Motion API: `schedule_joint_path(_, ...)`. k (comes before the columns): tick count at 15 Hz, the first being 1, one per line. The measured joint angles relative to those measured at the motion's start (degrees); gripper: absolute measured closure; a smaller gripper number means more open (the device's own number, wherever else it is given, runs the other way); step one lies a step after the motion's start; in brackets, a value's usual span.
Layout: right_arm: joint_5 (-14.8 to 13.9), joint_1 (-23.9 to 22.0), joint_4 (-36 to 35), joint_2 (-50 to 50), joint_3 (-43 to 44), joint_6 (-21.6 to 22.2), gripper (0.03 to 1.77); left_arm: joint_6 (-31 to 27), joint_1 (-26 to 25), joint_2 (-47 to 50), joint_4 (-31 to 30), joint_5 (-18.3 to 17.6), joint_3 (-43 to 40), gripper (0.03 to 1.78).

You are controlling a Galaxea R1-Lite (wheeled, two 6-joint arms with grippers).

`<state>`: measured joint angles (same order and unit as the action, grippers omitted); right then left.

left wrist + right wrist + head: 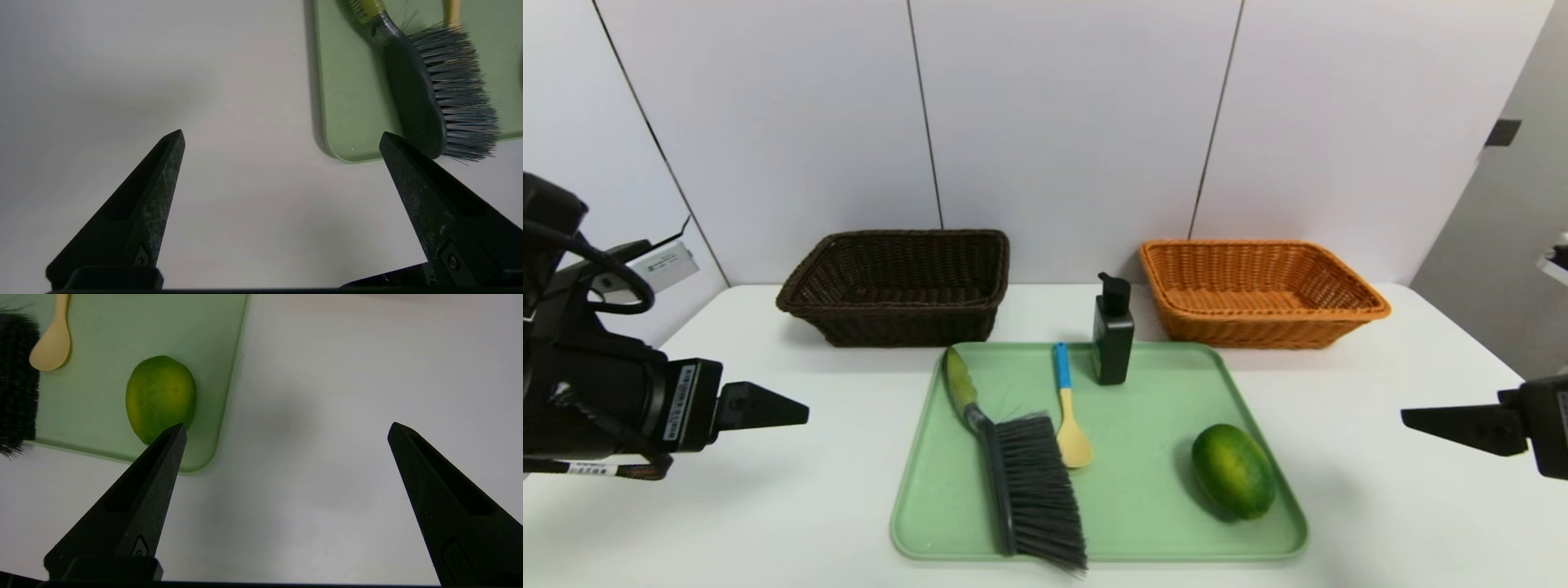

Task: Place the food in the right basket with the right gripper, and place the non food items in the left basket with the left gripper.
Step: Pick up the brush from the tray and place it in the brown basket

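The left gripper (768,406), jaws spread, is hovering off the tray's (931,490) left edge near the hand brush (1021,469), while the lime (1233,471) is sitting at the tray's right edge, likely needing the right gripper (1437,420), jaws released, to straddle its narrow width.

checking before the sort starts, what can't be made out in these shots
- Pump bottle: label unreadable in head view; absent from both wrist views.
- Brush: handle end cut off by the left wrist frame edge.
- Spoon: blue handle cut off in right wrist view.
- Dark brown basket: near floor hidden by its front wall.
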<state>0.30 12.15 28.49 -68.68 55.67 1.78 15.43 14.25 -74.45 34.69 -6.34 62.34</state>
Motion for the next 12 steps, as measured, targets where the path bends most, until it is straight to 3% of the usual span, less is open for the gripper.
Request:
schedule_joint_path(5,-2.4,8.4,-0.1,-9.5,7.4,3.7,0.10,10.6,12.4,-7.9,8.1,2.6,13.6,0.12)
schedule_joint_path(10,-2.3,11.0,-0.5,-12.7,8.3,5.5,0.10,21.3,21.3,-20.1,10.2,12.6,23.3,0.12)
schedule_joint_path(12,-2.2,11.6,-0.5,-13.0,8.2,6.3,0.10,26.6,23.4,-25.2,12.8,14.3,29.0,0.12)
